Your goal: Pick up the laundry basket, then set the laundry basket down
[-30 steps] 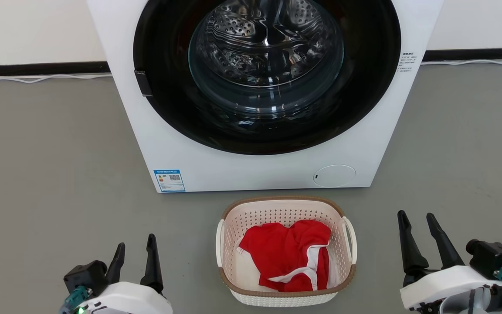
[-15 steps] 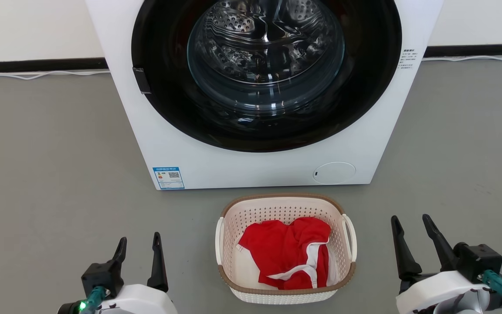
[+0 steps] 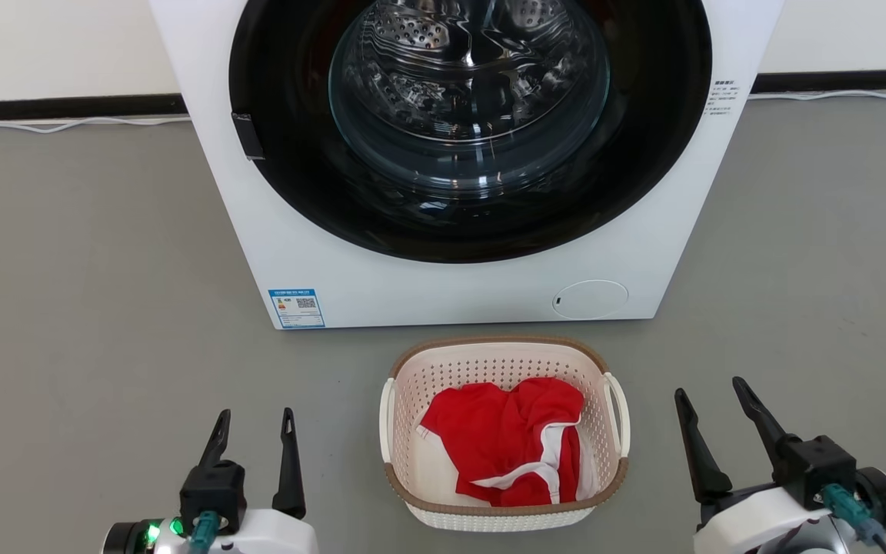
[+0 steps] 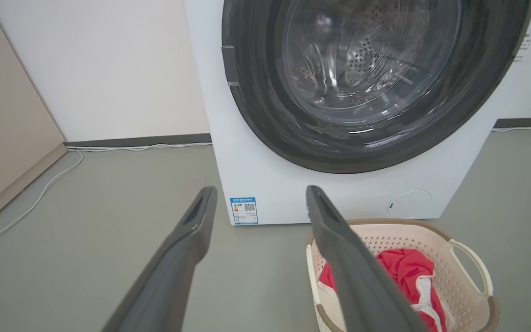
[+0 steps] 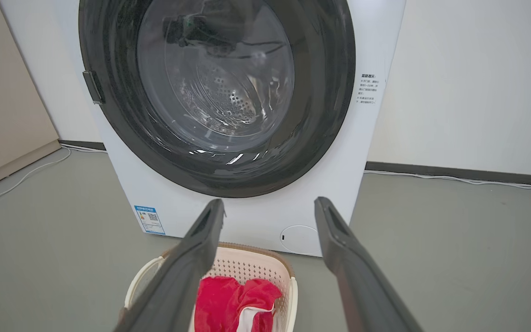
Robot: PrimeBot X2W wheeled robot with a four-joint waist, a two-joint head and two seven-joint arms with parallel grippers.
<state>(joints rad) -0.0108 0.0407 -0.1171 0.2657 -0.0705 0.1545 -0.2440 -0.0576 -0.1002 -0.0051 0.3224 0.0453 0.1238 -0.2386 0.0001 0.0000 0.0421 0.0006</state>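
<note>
The laundry basket [image 3: 504,360] is cream-white and perforated with a brown rim. It stands on the grey floor just in front of the washing machine and holds a red garment [image 3: 508,442] with white trim. My left gripper [image 3: 254,427] is open, low at the basket's left, well apart from it. To the basket's right my right gripper [image 3: 708,400] is open too, a short gap from the right handle [image 3: 617,415]. In the left wrist view the basket [image 4: 431,235] lies right of the left gripper [image 4: 261,196]. In the right wrist view the basket [image 5: 251,267] sits low between the open fingers of the right gripper [image 5: 270,207].
A white front-loading washing machine [image 3: 428,296] with a round dark glass door [image 3: 470,115] stands right behind the basket. White cables [image 3: 66,123] run along the black baseboard at the wall. A beige panel [image 4: 2,129] stands at the far left. Grey floor lies on both sides.
The head camera has tilted, shifting the whole picture up slightly. Both grippers have turned at the wrist and drawn a little inward toward the basket. The basket has not moved.
</note>
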